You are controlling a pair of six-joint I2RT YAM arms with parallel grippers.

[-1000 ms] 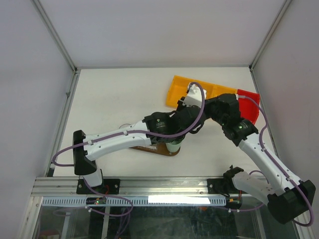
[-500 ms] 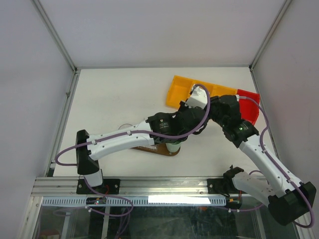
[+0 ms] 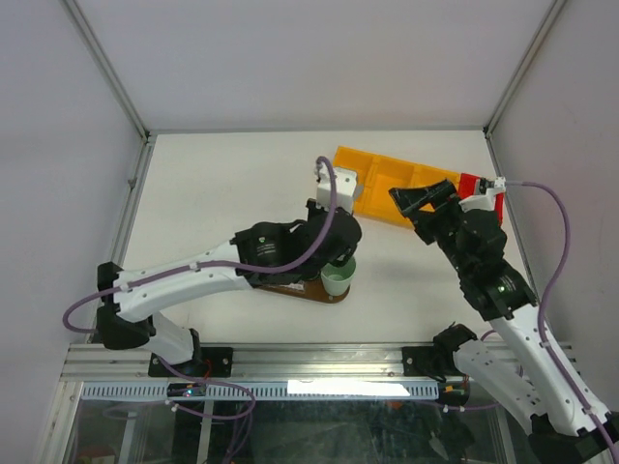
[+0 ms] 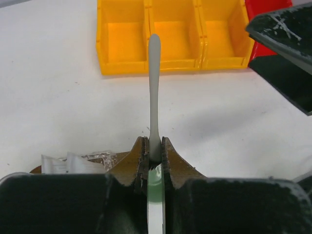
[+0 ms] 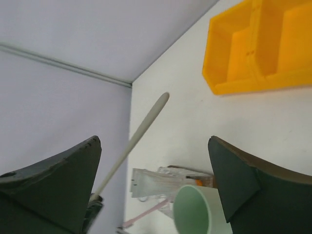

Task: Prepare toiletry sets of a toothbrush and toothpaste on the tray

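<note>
Cup [image 3: 339, 280] at tray [image 3: 300, 292] end, bin [image 3: 382, 166] beyond

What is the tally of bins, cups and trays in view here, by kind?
Plastic bins: 2, one yellow compartmented bin and one red bin
Mint-green cup: 1
Dark brown wooden oval tray: 1
Total: 4

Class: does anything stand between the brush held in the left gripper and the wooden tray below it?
Yes. The mint-green cup stands on the right end of the tray, just under the left gripper. Its green shows between the jaws below the toothbrush. Nothing else visible blocks the way.
</note>
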